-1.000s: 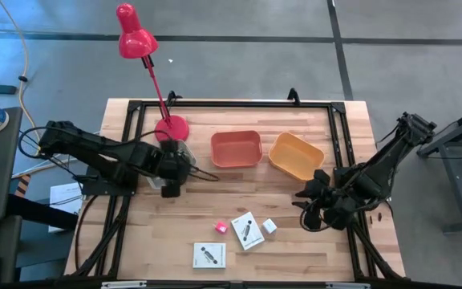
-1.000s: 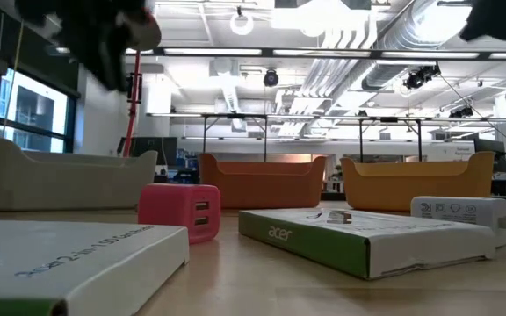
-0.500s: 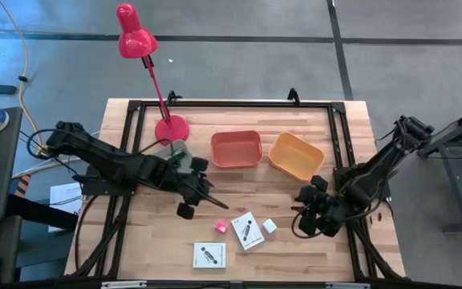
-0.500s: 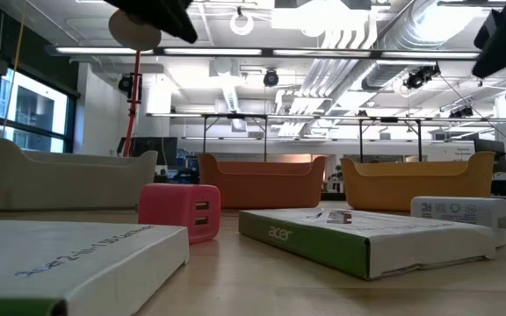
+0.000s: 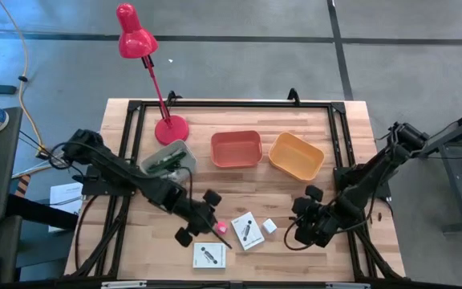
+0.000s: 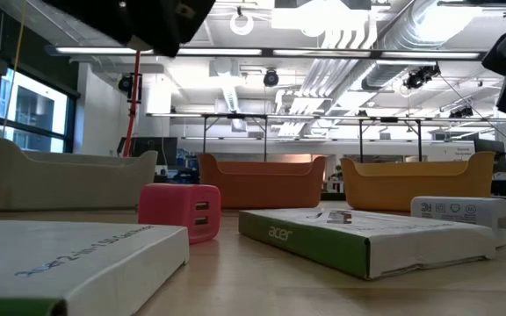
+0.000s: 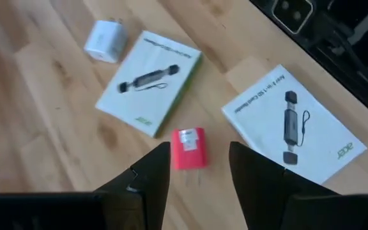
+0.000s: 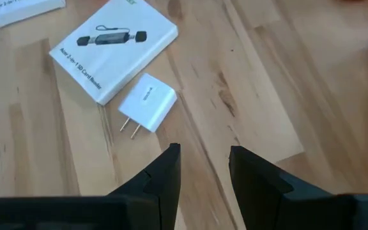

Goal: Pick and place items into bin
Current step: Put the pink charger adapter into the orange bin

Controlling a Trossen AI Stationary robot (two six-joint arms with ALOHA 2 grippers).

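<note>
A pink charger block (image 7: 188,148) lies flat on the wood, just ahead of my open left gripper (image 7: 199,158), which hovers above it (image 5: 212,223). Two white square boxes with dark print lie flat: one (image 5: 247,230) beside the pink block, one (image 5: 209,255) at the near edge. A white charger block (image 8: 147,102) lies ahead of my open right gripper (image 8: 204,153), which hangs above the table to the block's right (image 5: 301,225). Green-handled tools show in the grey bin.
Three bins stand at mid-table: a grey one (image 5: 167,159), an orange-red one (image 5: 236,148) and a yellow one (image 5: 296,156). A red desk lamp (image 5: 172,128) stands behind the grey bin. A black frame (image 5: 337,144) borders the table.
My left gripper has swung away from the grey bin, toward the table's near edge and to the right, ending over the pink charger block. My right gripper has drifted toward the near edge, closer to the white charger block. No item has moved.
</note>
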